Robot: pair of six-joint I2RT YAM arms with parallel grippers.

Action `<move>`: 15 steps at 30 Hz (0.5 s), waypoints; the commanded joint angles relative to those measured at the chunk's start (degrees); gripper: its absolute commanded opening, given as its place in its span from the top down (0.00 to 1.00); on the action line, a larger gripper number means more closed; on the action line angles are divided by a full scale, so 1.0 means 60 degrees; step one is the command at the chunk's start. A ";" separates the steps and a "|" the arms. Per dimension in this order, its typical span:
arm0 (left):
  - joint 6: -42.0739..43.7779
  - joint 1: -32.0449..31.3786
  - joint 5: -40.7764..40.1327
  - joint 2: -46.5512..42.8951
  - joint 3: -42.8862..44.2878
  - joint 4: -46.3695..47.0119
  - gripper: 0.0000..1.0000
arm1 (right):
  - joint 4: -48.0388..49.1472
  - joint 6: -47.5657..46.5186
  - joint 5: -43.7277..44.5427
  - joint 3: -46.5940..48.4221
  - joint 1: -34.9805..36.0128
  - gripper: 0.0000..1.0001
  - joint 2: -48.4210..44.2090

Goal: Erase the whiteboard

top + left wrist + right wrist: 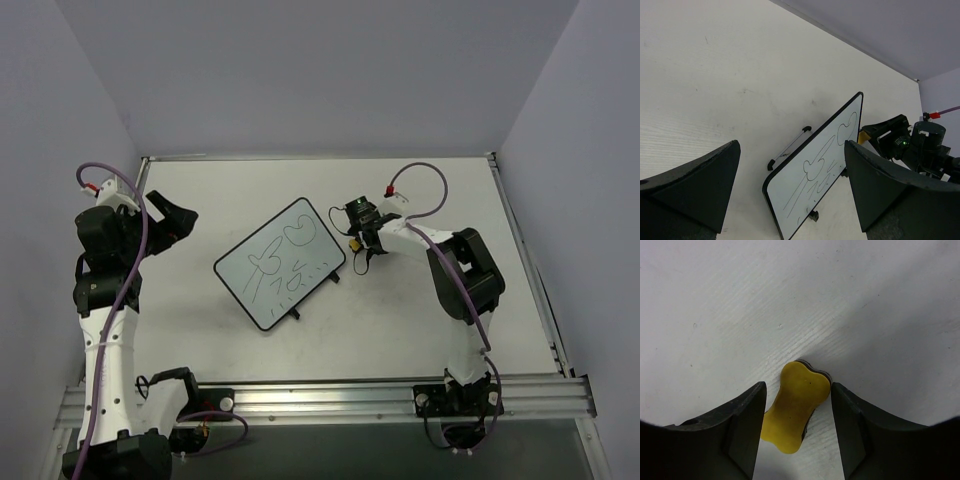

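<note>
The right gripper's [797,387] jaws stand part spread, one finger on each side of the yellow eraser [795,410]. The eraser lies slantwise on the table [715,300] between them. Its edges sit right at the fingers [747,425], but whether they press it cannot be told. From above, this gripper [358,240] points down at the table just beside the whiteboard's [280,262] right corner, and the eraser [354,243] shows as a small yellow spot under it. Behind the wrist the forearm runs back to the right to a raised elbow. From there the arm drops to its base at the near right edge of the table [400,340].

The left gripper [791,147] holds its jaws spread wide with nothing between them. It hangs above the table, well apart from the board's left side, and faces the board [815,175]. From above, this gripper [185,222] sits at the end of an arm that rises steeply from its base at the near left.

The whiteboard rests mid-table, turned diagonally, with dark scribbles across its face. In the left wrist view it appears to lean at a slant on its small black feet.
</note>
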 commanded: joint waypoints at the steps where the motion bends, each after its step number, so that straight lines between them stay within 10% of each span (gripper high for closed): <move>1: 0.0067 -0.0032 0.0071 -0.0176 0.0057 0.0194 0.06 | -0.0447 -0.0384 0.0615 0.0379 0.0098 0.50 0.0079; 15: 0.0067 -0.0032 0.0056 -0.0132 0.0057 0.0208 0.06 | 0.0051 -0.3431 -0.0103 0.1359 -0.0429 0.66 0.0445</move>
